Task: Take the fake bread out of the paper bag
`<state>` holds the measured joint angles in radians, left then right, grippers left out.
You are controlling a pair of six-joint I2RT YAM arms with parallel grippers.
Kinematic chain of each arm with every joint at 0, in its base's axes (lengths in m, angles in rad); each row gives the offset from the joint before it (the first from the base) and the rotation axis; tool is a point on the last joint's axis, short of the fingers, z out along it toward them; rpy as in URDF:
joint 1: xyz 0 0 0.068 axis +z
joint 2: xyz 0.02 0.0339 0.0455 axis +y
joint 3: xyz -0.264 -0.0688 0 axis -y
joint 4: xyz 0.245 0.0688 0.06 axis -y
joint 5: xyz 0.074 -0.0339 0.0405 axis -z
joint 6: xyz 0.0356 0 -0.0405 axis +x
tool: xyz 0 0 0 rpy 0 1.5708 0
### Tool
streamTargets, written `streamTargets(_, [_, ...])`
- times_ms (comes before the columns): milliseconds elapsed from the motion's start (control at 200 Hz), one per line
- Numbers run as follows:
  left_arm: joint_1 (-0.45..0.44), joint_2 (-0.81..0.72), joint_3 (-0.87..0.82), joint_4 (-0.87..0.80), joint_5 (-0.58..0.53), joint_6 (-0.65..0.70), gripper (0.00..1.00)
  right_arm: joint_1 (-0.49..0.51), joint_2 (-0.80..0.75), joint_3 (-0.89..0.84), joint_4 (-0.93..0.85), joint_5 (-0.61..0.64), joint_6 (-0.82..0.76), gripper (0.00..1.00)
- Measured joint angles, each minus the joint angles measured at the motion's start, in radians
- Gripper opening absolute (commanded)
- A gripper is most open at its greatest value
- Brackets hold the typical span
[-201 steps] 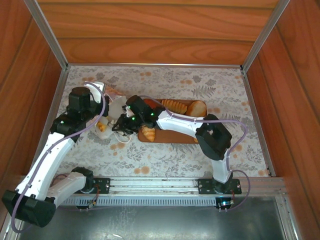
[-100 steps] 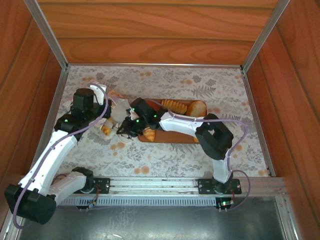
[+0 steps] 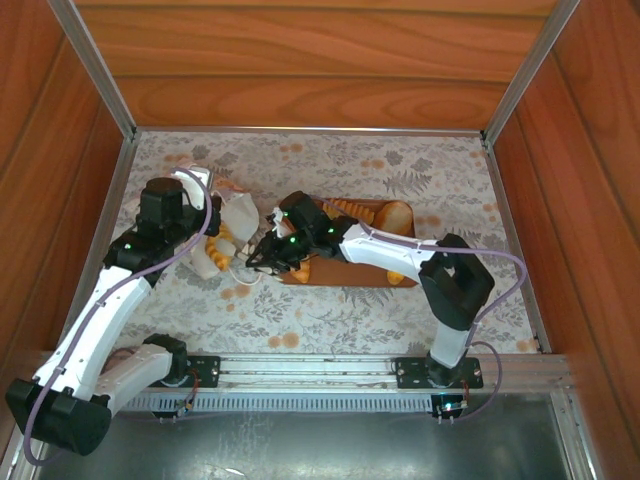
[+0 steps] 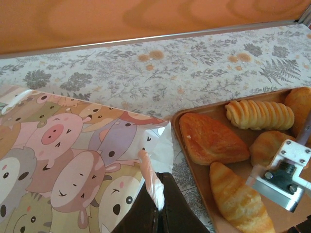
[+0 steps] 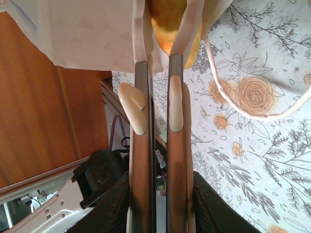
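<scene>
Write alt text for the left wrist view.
The left gripper is shut on the edge of a white paper bag printed with pastel cartoon animals. Beside it, a flat brown tray holds five golden-brown toy pastries.

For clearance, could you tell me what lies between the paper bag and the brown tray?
In the left wrist view, a narrow strip of floral tablecloth separates the paper bag and brown tray.

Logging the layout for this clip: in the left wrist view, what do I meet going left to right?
In order: paper bag → left gripper, jaws shut on the bag's edge → flat triangular pastry → ridged roll → round bun at the right edge. The croissant is left out, since it overlaps.
</scene>
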<state>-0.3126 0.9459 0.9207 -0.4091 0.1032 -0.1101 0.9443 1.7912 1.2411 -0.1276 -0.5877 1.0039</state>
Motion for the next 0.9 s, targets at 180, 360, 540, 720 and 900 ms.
streamTargets(180, [0.000, 0.009, 0.014, 0.000, 0.014, -0.001, 0.00, -0.011, -0.008, -0.007, -0.004, -0.017, -0.005, 0.30])
streamTargets(360, [0.000, 0.007, 0.023, 0.006, 0.023, -0.014, 0.00, -0.023, -0.018, -0.007, -0.039, -0.040, -0.023, 0.30])
streamTargets(540, [0.000, 0.007, 0.023, 0.006, 0.024, -0.019, 0.00, -0.036, -0.105, -0.033, -0.124, -0.047, -0.066, 0.30])
streamTargets(720, [0.000, 0.006, 0.023, 0.006, 0.024, -0.018, 0.00, -0.043, -0.218, -0.072, -0.184, -0.055, -0.105, 0.30])
streamTargets(900, [0.000, 0.002, 0.027, 0.006, 0.019, -0.018, 0.00, -0.055, -0.273, -0.098, -0.249, -0.070, -0.140, 0.30])
